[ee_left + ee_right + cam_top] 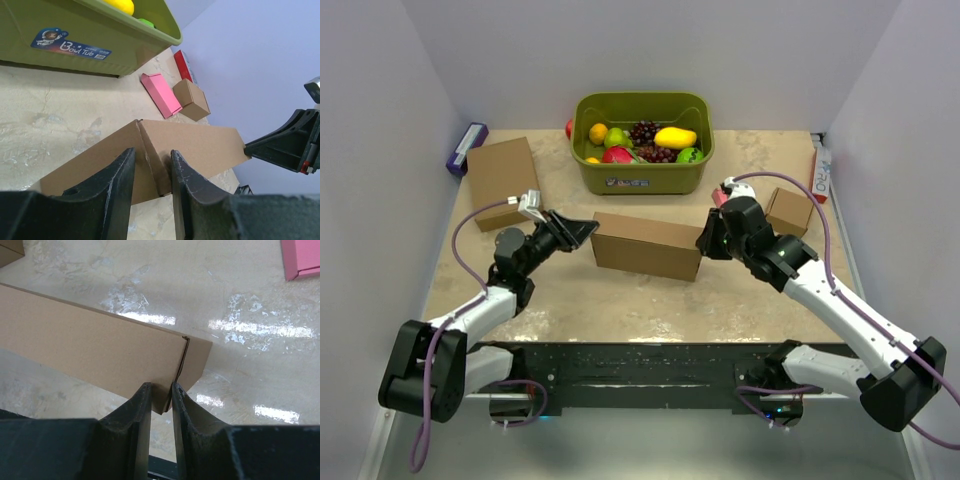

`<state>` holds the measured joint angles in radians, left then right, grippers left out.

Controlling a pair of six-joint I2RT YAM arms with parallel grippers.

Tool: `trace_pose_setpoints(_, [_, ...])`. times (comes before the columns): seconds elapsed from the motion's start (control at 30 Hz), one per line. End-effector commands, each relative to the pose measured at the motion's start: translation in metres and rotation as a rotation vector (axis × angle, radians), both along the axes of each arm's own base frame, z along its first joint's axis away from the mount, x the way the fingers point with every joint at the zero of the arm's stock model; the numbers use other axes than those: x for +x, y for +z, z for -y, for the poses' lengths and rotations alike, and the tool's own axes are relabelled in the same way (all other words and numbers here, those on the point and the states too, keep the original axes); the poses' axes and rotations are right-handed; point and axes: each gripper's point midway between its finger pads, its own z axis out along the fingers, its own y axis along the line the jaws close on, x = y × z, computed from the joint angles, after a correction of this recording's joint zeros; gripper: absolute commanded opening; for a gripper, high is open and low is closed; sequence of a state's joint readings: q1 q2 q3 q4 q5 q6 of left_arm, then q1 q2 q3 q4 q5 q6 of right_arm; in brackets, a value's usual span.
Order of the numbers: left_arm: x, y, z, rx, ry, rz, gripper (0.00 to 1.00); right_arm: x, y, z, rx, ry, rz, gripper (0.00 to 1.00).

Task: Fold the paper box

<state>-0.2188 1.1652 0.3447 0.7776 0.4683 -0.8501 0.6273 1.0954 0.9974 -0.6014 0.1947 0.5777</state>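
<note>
brown paper box (645, 246) between left gripper (591, 231), right gripper (704, 243)

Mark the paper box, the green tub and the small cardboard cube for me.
paper box (647, 244): top view, near its middle.
green tub (642, 177): top view, on its front wall.
small cardboard cube (788, 210): top view, on its top face.

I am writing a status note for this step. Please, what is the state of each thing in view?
paper box: folded into shape, held at both ends.
left end effector: closed on the box's left end.
right end effector: closed on the box's right end.
green tub: upright, holding fruit.
small cardboard cube: closed.
</note>
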Motion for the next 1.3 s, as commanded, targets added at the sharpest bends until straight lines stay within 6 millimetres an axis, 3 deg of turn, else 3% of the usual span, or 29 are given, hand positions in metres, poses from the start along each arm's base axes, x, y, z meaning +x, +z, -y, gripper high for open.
trace_pose_setpoints(0.0, [-0.035,-0.116,-0.021,0.175,0.019,-0.375,0.26,-0.029,-0.064,0.021,-0.143,0.022,-0.209,0.24])
trace_pose_setpoints(0.13, [-0.036,-0.126,-0.026,0.22,0.036,-0.391,0.25,-0.026,-0.064,0.021,-0.123,0.032,-0.212,0.24])
trace_pose_setpoints(0.27, [-0.033,-0.126,-0.03,0.25,0.052,-0.386,0.25,-0.015,-0.048,0.023,-0.052,0.027,-0.178,0.26])
trace_pose_setpoints(0.47, [-0.015,-0.098,-0.03,0.268,0.063,-0.32,0.25,0.003,-0.024,0.019,0.02,0.042,-0.139,0.35])
trace_pose_setpoints(0.63, [0.0,-0.074,-0.031,0.286,0.076,-0.274,0.26,0.015,0.0,0.029,-0.007,0.009,-0.091,0.47])
trace_pose_setpoints(0.9, [0.015,-0.047,-0.027,0.275,0.073,-0.222,0.27,0.014,0.026,0.035,0.001,-0.007,-0.049,0.62])
trace_pose_setpoints(1.03, [0.018,-0.041,-0.027,0.283,0.075,-0.211,0.27,0.009,0.028,0.03,0.035,0.01,-0.053,0.62])
trace_pose_setpoints(1.17, [0.019,-0.039,-0.027,0.287,0.076,-0.206,0.28,-0.002,0.036,0.008,0.16,0.092,-0.057,0.6])
trace_pose_setpoints(1.27, [0.02,-0.036,-0.026,0.28,0.072,-0.197,0.29,-0.012,0.028,0.001,0.188,0.127,-0.092,0.58])
